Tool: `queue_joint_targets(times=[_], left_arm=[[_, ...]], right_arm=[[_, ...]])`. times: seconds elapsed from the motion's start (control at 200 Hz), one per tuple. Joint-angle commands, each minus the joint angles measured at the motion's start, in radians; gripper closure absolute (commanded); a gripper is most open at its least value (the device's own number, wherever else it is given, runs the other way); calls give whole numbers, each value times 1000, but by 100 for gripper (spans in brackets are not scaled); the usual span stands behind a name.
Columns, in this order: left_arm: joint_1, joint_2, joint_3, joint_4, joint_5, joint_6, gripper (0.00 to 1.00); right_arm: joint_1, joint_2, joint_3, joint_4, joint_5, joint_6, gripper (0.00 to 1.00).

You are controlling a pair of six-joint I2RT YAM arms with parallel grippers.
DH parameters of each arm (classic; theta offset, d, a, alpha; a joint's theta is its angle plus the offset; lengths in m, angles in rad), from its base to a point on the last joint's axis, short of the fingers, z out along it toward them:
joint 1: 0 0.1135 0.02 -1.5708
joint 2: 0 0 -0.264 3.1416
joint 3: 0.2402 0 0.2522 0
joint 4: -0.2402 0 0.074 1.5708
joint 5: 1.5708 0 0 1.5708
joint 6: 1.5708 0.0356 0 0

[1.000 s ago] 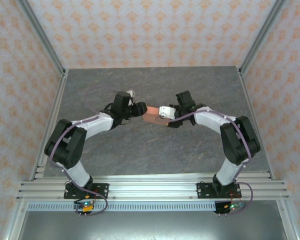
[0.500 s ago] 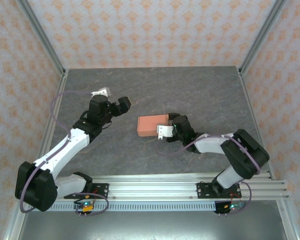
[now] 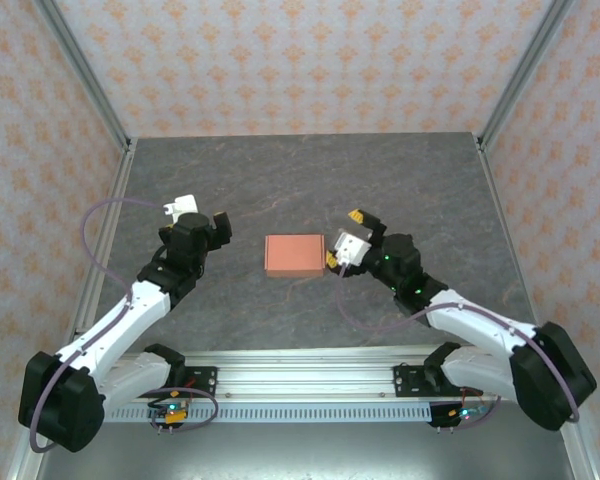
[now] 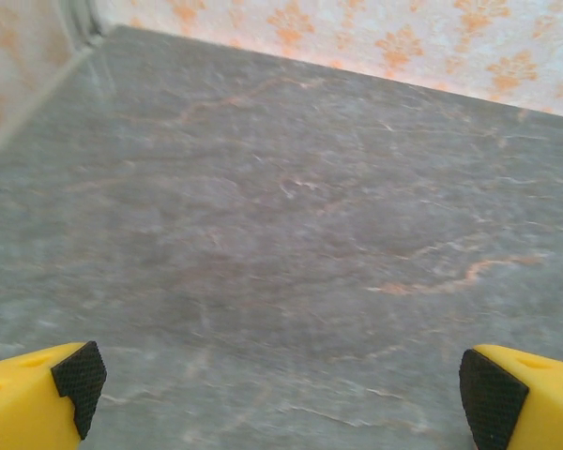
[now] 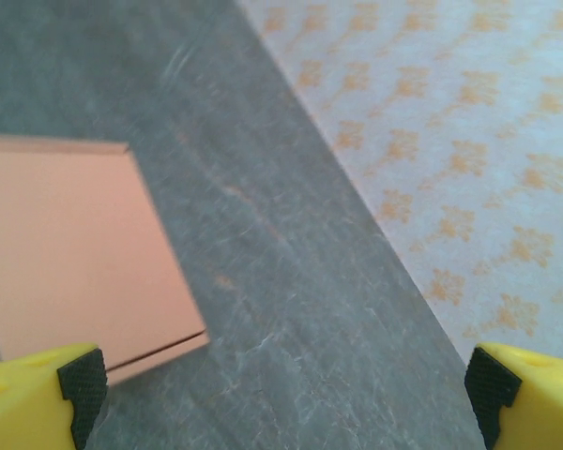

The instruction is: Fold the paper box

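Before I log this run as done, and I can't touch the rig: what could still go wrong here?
1. The paper box lies closed on the table with nothing holding it; the thin card might spring open.
2. The right end effector, open, sits close beside the box's right edge; a careless swing could knock it.

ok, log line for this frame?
paper box: folded shut, flat on table | left hand: open, clear of box, on its left | right hand: open, near box's right edge, no grip
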Motion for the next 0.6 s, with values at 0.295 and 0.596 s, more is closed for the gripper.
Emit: queue_joint_targets(times=[0.295,0.596], left_arm=[[82,81,-158,377,-62,338,0],[219,265,-245,660,128,284,0]], right_arm=[[-330,-163,-72,54,545,855,1],[-399,-4,-237,273,553,879,1]])
